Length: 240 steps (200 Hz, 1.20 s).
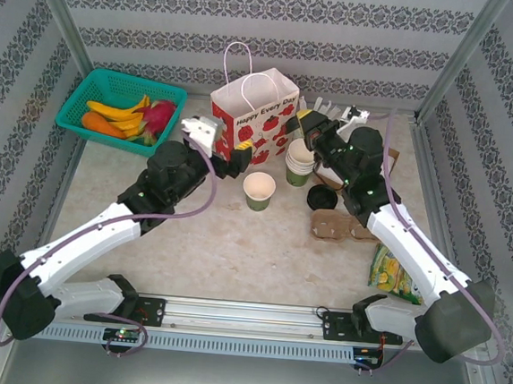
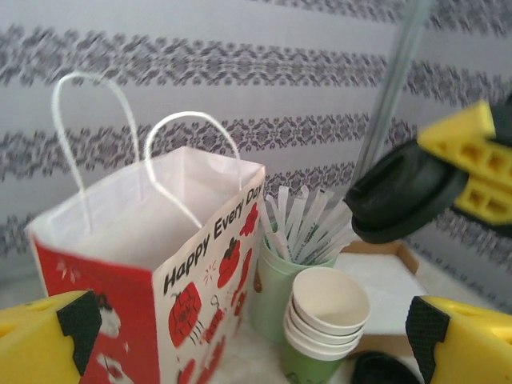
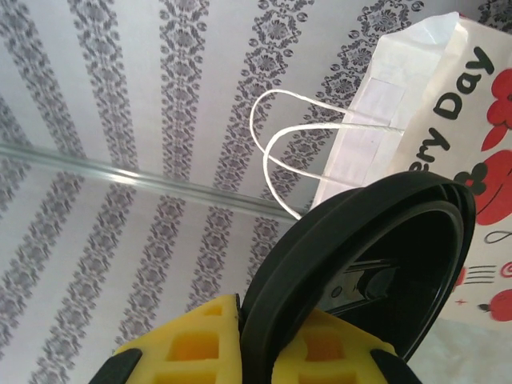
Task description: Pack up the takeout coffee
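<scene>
2 risks: right gripper (image 3: 256, 340) pinches lid (image 3: 360, 272) by rim only, could slip before capping cup (image 1: 259, 190); left gripper (image 2: 256, 332), jaws wide, near bag (image 1: 254, 120), may tip it.

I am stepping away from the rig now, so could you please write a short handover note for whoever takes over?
Left tool: open, empty, facing the paper bag.
Right tool: shut on a black lid, held up near the bag.
Coffee cup: upright on the table before the bag, no lid.
Done: lid in hand. Left: probably lid the cup, then bag it.
</scene>
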Available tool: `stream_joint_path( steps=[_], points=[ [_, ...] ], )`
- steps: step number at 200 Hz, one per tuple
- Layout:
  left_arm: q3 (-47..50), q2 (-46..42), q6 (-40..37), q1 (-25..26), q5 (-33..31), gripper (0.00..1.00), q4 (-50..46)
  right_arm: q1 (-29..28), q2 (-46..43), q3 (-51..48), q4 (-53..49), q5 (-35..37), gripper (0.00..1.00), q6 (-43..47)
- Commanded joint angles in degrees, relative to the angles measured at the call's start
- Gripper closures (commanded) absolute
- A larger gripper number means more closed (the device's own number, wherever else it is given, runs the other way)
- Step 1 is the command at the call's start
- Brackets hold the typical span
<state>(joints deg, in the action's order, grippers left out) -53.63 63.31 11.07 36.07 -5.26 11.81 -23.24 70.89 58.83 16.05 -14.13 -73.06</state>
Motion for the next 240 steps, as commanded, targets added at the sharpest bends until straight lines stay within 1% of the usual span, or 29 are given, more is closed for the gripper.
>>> stream_joint_path(
  steps=[1,16,27,37,51,72,100,121,133,149,160,177,192,214,240],
  points=[
    [-3.0,-3.6,22.2,-3.3,-1.7,0.00,-12.0,1.0,0.7,3.4,-0.6,-10.2,1.00,10.7],
    [-5.4,-4.2,28.4,-6.1,1.7,0.00,-20.8,1.0,0.4,6.9,-7.1,-11.6,1.00,16.5],
    [-7.4,-4.3,30.9,-7.7,3.9,0.00,-26.4,1.0,0.5,9.0,-10.2,-13.2,1.00,20.1],
    [-8.2,-4.5,32.5,-9.3,7.3,0.00,-28.8,1.0,0.9,10.7,-12.3,-14.4,1.00,21.8],
    [-8.1,-4.6,35.0,-11.8,14.6,0.00,-28.3,0.9,1.9,13.8,-16.6,-16.1,1.00,24.7],
    [-6.5,-4.2,39.9,-17.0,28.9,0.00,-22.9,0.6,3.1,16.6,-18.6,-19.6,1.00,27.9],
    [-8.7,-1.4,39.1,-21.9,41.6,0.00,-25.1,0.9,3.4,17.5,-18.6,-24.5,1.00,32.2],
    [-11.1,1.9,38.1,-22.9,50.8,0.00,-25.0,1.5,3.4,18.3,-19.5,-28.2,1.00,35.5],
    [-12.2,3.0,36.7,-22.9,53.0,0.00,-25.3,1.4,3.3,18.4,-19.9,-30.2,1.00,37.6],
    [-12.7,3.4,35.3,-22.9,53.8,0.00,-24.1,1.4,3.3,17.9,-19.6,-32.0,1.00,38.9],
    [-12.9,3.8,35.3,-23.0,55.0,0.00,-22.2,1.3,3.4,17.3,-18.8,-33.7,1.00,39.6],
    [-13.5,5.7,36.6,-22.9,58.5,0.00,-19.0,0.5,3.7,17.0,-18.6,-36.5,1.00,41.8],
    [-13.8,6.7,37.9,-23.0,60.5,0.03,-16.5,0.0,3.7,17.1,-18.7,-38.5,1.00,43.6],
    [-14.5,7.4,37.1,-23.0,62.8,0.06,-15.5,-0.5,3.7,16.7,-16.7,-40.9,1.00,43.3],
    [-15.9,9.0,38.1,-23.0,67.0,0.13,-13.1,-2.2,4.3,17.5,-17.8,-44.8,1.00,45.6]
  ],
)
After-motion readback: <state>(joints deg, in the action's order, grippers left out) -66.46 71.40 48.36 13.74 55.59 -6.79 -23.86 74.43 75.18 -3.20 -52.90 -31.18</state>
